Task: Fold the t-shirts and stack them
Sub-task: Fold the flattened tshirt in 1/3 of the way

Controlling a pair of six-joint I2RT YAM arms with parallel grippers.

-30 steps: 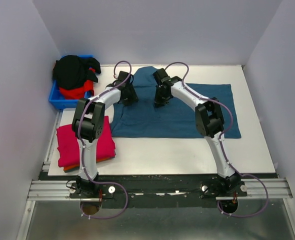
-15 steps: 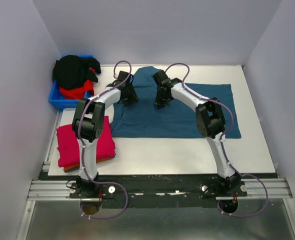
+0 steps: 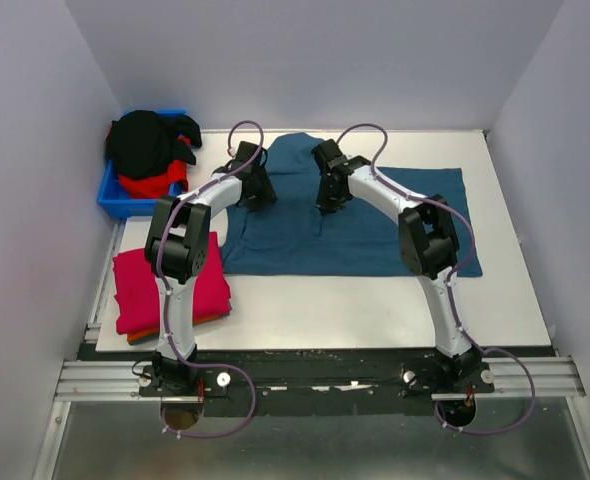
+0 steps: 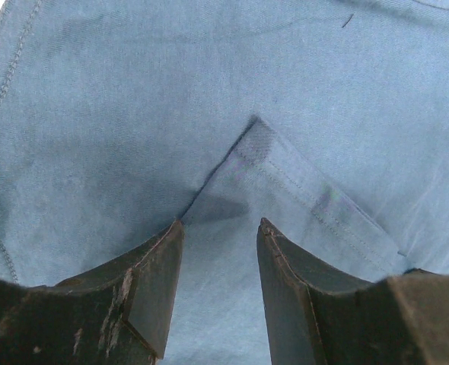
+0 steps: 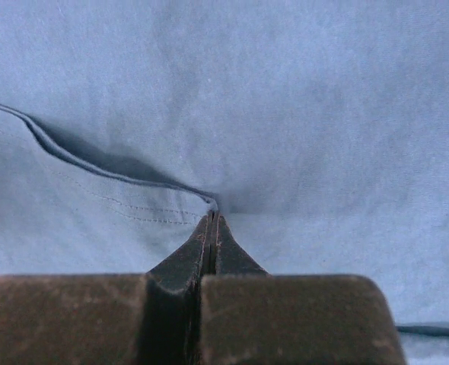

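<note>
A large teal-blue t-shirt [image 3: 375, 232] lies spread across the middle of the table. My left gripper [image 3: 258, 191] hovers low over its left sleeve area. In the left wrist view this gripper [image 4: 219, 225] is open, and a hemmed sleeve corner [image 4: 285, 182] lies flat between and beyond its fingers [image 4: 152, 281]. My right gripper [image 3: 326, 203] is down on the shirt at its folded-in sleeve. In the right wrist view it [image 5: 212, 219] is shut, its tips pinching a stitched hem edge [image 5: 118, 199] of the shirt. A folded crimson-pink t-shirt [image 3: 165, 285] rests on an orange one [image 3: 180, 326] at the left.
A bright-blue bin [image 3: 123, 198] at the back left holds bunched black [image 3: 145, 143] and red [image 3: 153, 185] shirts. Grey walls close in the left, back and right sides. Bare white tabletop [image 3: 375, 310] lies in front of the teal-blue shirt.
My right gripper has closed on the hem and its arm has shifted a little to the right. The left arm and the shirts have stayed put.
</note>
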